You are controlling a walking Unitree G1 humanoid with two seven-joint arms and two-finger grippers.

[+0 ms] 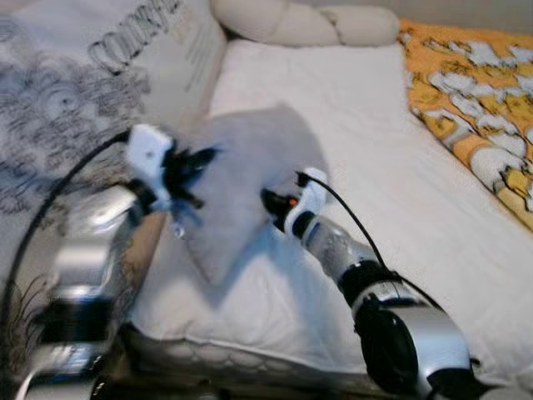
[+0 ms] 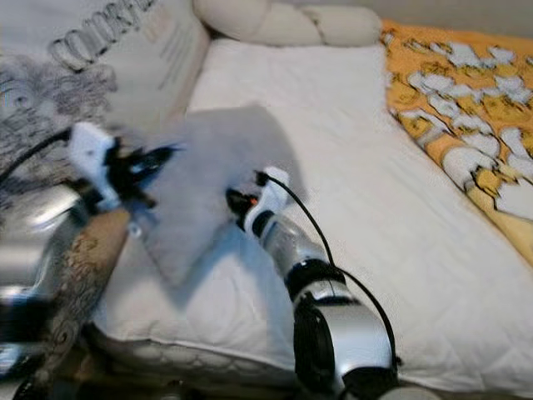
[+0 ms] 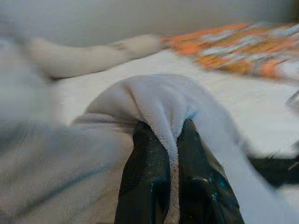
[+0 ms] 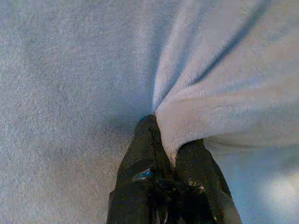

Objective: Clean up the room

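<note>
cushion (image 1: 241, 179): grey fleece, held up over the white mattress (image 1: 400, 167), centre of head view
left gripper (image 3: 174, 135): pinched on cushion edge at 9 o'clock
right gripper (image 4: 164, 135): pinched on a cushion fold at 4 o'clock
pillow (image 1: 92, 75): 10 o'clock
orange blanket (image 1: 475, 92): 2 o'clock
</note>
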